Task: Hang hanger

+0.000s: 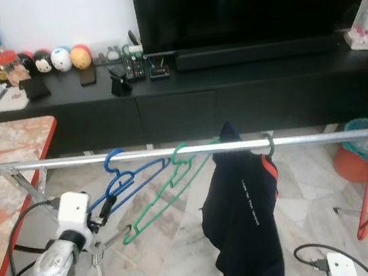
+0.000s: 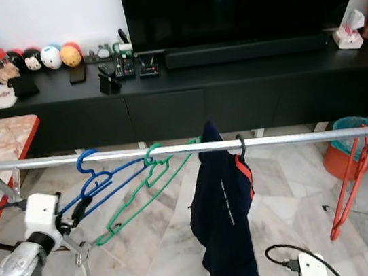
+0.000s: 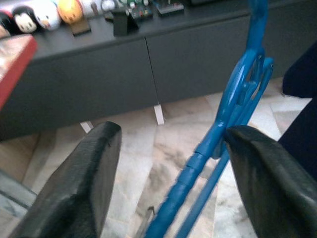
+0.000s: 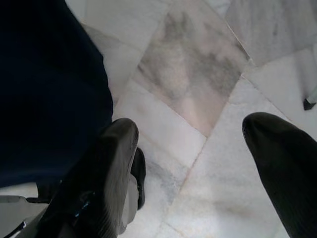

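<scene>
Seemingly nearly done — the blue hanger (image 1: 125,180) hooks the rail (image 1: 71,161); the left gripper (image 3: 168,168), fingers spread around it, must withdraw.

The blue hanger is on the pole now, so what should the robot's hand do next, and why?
Probably draw the left gripper back and away. The blue plastic hanger already hooks over the silver metal rail, and the fingers are spread, one finger merely touching the hanger's arm, so nothing is left to hold.

A dark television (image 1: 254,1) stands on a black cabinet (image 1: 186,103) beside round toy figures (image 1: 56,60).
</scene>
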`<state>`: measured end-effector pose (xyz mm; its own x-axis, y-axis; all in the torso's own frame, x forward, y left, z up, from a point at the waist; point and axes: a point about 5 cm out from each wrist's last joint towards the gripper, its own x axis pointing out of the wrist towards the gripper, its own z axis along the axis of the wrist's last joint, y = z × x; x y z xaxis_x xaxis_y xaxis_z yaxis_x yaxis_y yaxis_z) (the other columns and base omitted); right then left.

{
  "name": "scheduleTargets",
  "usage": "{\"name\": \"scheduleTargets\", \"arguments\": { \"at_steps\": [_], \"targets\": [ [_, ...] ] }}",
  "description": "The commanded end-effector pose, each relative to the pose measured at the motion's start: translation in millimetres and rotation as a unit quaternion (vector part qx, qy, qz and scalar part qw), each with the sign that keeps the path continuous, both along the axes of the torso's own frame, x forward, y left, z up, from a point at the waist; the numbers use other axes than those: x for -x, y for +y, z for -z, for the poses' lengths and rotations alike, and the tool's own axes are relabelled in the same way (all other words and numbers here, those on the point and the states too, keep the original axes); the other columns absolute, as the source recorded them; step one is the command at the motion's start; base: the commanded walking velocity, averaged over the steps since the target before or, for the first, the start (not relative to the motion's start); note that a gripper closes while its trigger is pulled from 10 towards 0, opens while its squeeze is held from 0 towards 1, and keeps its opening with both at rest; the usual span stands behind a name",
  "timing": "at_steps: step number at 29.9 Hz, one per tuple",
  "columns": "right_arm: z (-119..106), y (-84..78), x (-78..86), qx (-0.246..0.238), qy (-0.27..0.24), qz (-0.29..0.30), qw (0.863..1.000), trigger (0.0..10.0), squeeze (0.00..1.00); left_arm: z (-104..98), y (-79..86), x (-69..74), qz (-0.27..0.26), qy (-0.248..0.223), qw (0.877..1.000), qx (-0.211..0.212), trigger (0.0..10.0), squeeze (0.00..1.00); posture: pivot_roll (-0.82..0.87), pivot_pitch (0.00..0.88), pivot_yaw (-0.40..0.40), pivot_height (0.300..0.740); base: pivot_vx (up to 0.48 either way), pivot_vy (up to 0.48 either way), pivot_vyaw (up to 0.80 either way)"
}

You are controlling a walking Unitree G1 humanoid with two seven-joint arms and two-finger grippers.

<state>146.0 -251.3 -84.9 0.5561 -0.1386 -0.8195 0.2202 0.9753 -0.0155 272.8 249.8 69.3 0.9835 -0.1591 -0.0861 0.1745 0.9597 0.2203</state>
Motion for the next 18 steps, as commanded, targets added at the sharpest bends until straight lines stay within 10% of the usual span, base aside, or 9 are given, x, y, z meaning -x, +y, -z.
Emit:
{"name": "scheduleTargets", "arguments": {
  "at_steps": [1,5,6,7,8,18],
  "targets": [
    [0,-2.4,2.2,0.002,0.003,0.002,1.000,10.0,0.00,-8,2.5,4.6,-0.001,-0.022,1.000,0.003,10.0,1.00,0.02,0.000,-0.016,0.740,0.000,0.000,0.00],
    [0,-2.8,2.3,0.003,0.004,0.000,1.000,10.0,0.00,-7,3.4,27.7,-0.004,-0.025,1.000,0.003,10.0,1.00,0.03,0.000,-0.018,0.740,0.000,0.000,0.00],
    [0,-2.9,2.3,0.003,0.004,-0.001,1.000,10.0,0.00,-4,4.3,33.6,-0.008,-0.019,1.000,0.006,10.0,0.36,0.03,0.000,-0.018,0.740,0.000,0.000,0.00],
    [0,-2.9,2.3,0.003,0.004,-0.001,1.000,10.0,0.00,-2,4.8,37.5,-0.010,-0.014,1.000,0.007,10.0,0.36,0.03,0.000,-0.018,0.740,0.000,0.000,0.00],
    [0,-2.9,2.3,0.003,0.004,-0.002,1.000,10.0,0.00,0,4.6,42.3,-0.010,-0.007,1.000,0.006,10.0,0.00,0.03,0.000,-0.018,0.740,0.000,0.000,0.00],
    [0,-2.6,3.1,0.004,0.007,-0.004,1.000,10.0,0.00,66,21.2,102.9,-0.060,0.148,0.987,-0.015,10.0,0.00,0.04,0.000,-0.018,0.740,0.000,0.000,0.00]
  ]
}}
